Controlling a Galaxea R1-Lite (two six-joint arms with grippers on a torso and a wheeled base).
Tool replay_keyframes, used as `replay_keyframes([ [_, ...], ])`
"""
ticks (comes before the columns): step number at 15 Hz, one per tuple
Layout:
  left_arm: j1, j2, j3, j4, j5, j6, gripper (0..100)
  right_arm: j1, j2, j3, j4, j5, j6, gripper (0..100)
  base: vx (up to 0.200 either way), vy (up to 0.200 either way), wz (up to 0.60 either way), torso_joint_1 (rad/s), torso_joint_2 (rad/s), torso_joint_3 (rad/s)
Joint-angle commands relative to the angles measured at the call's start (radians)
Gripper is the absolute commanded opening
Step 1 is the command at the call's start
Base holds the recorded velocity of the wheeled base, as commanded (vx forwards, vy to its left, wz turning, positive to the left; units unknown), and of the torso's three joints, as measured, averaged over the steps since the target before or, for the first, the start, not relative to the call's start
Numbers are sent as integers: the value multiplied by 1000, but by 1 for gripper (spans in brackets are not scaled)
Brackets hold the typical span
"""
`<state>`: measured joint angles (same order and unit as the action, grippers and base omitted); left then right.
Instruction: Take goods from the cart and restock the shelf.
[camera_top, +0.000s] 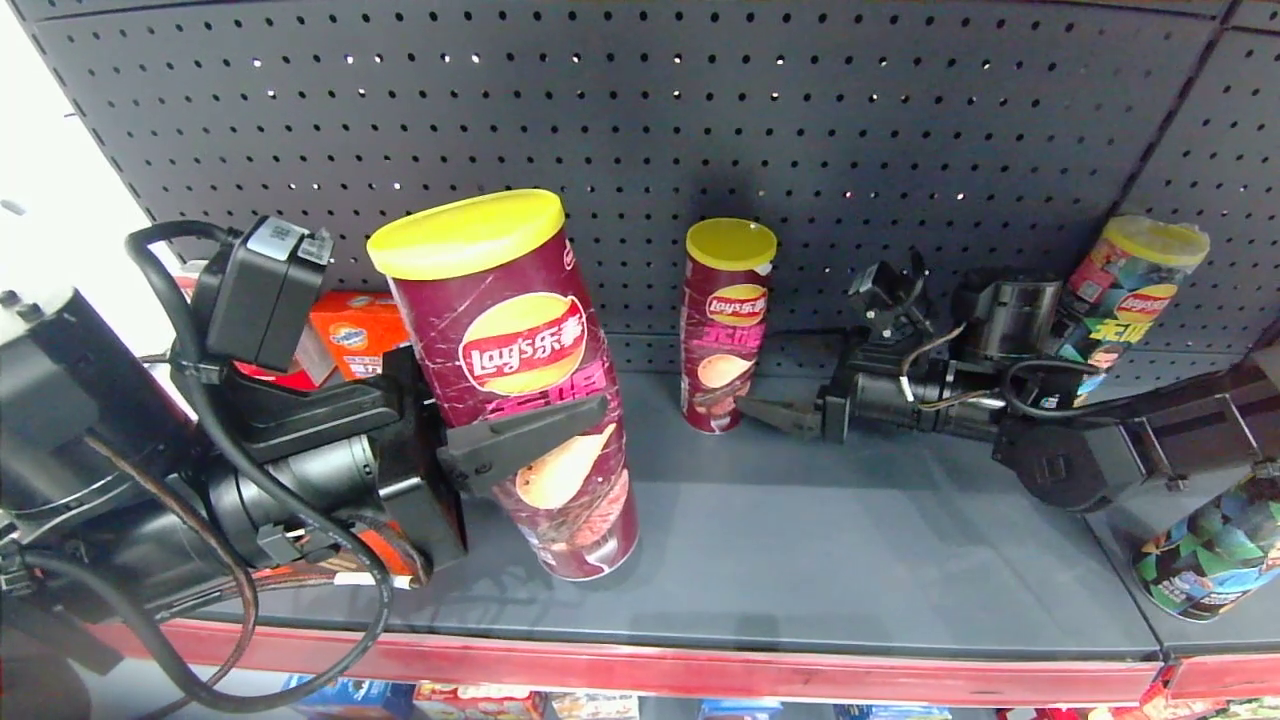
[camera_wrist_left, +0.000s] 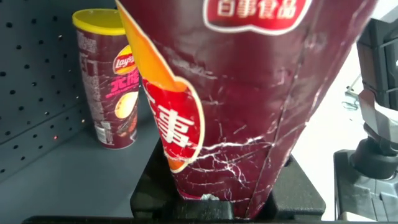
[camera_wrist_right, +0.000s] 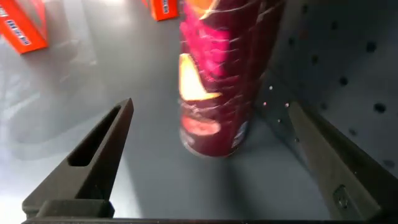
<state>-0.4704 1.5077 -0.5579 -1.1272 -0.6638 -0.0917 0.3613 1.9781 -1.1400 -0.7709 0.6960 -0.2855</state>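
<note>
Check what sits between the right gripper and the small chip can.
Nothing: the right wrist view shows bare shelf between the open right gripper and the small chip can.

A maroon, yellow-lidded chip can (camera_top: 520, 400) tilts at the shelf (camera_top: 800, 540) front; a second can (camera_top: 725, 330) stands upright at its back.

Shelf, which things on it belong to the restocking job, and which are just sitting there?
Job: held maroon can in the left gripper; rear maroon can by the open right gripper.
Just sitting: orange boxes; patterned cans at right.
</note>
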Motion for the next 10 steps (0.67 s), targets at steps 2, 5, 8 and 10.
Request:
replay_keyframes([
  [2, 6, 2, 0, 0, 0, 0, 0, 11, 54, -76, -4, -1, 0, 100, 0, 0, 0, 0, 0, 0],
  [5, 7, 0, 3, 0, 1, 0, 0, 47, 47, -72, -2, -6, 0, 100, 0, 0, 0, 0, 0, 0],
  [8, 13, -1, 7, -2, 0, 0, 0, 74, 5, -9, -4, -10, 0, 100, 0, 0, 0, 0, 0, 0],
  [10, 13, -3, 9, -2, 0, 0, 0, 84, -44, 63, -7, -10, -3, 100, 0, 0, 0, 0, 0, 0],
])
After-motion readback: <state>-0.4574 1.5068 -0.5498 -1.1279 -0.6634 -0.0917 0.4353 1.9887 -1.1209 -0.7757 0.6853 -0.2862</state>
